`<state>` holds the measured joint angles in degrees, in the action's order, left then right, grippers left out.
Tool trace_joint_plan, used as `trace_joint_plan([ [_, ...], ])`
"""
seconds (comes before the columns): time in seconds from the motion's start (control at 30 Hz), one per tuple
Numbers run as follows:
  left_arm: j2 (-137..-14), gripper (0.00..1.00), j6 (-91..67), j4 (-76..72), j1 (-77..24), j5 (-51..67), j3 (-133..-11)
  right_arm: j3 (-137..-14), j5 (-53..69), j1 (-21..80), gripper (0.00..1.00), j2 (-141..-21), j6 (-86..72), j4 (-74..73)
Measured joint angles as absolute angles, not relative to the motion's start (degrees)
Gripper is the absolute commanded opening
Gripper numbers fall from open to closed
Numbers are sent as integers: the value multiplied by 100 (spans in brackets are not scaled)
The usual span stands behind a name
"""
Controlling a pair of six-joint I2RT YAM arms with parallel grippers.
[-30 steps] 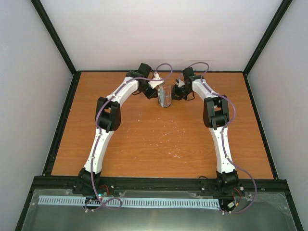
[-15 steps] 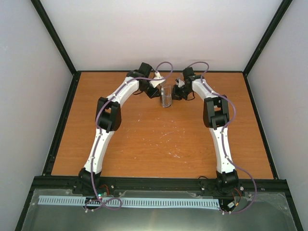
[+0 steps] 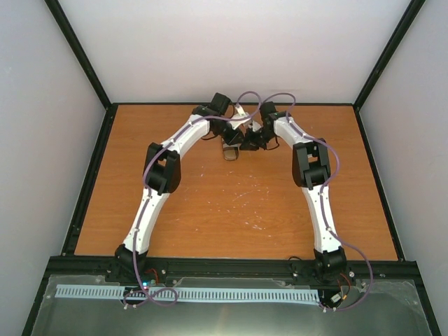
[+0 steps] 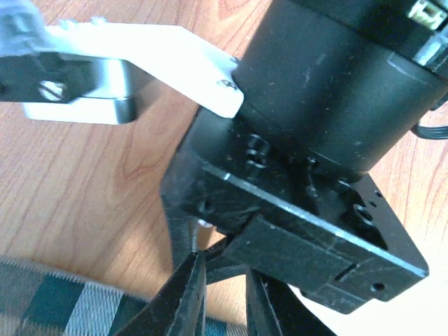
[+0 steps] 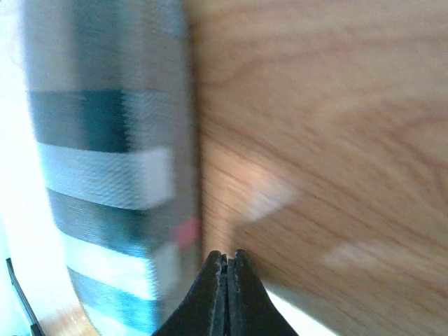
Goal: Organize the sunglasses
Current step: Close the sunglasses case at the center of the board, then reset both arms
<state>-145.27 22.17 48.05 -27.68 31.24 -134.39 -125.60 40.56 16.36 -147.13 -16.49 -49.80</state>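
The sunglasses are not in view. The grey-and-brown striped case lies on the wood at the far middle of the table, just below both wrists. My left gripper hovers over it, and in the left wrist view its fingers stand slightly apart with bare wood between them. The case's striped fabric shows at the lower left of that view. My right gripper is close against the left one. In the right wrist view it is shut, empty as far as I can see, right beside the blurred case.
The right arm's black wrist body and a white bracket fill the left wrist view, very near my left fingers. The black frame rail and back wall stand just behind both grippers.
The case lay open between the two grippers; now it is closed. Both wrists have moved inward and crowd together over it.
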Motion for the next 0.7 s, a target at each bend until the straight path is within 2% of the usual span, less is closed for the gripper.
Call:
trace_joint_plan([
  [0.1,-14438,29,2215,4751,-2762,3061,-13321,-12291,4051,1584,5,-14617,-1632,-4945],
  [0.23,-13865,44,2191,4663,-2672,2930,-12674,-11852,3802,1505,14,-14296,-1544,-4993],
  [0.3,-13373,58,2165,4545,-2613,2858,-12272,-11437,3616,1433,21,-14005,-1468,-4971],
  [0.37,-12816,87,2093,4333,-2510,2816,-11902,-10982,3437,1343,25,-13677,-1435,-4939],
  [0.4,-12608,98,2091,4265,-2453,2803,-11780,-10722,3336,1293,28,-13491,-1435,-4908],
  [0.47,-12042,99,1984,3983,-2276,2808,-11332,-10062,3094,1153,36,-13010,-1413,-4797],
  [0.53,-11389,99,1806,3588,-2053,2794,-10606,-9413,2788,1033,38,-12473,-1387,-4683],
  [0.63,-10287,99,1516,2934,-1732,2633,-9050,-8635,2244,923,44,-11657,-1400,-4532],
  [0.7,-9618,99,1293,2609,-1522,2453,-7981,-8180,1881,928,45,-11115,-1472,-4359],
])
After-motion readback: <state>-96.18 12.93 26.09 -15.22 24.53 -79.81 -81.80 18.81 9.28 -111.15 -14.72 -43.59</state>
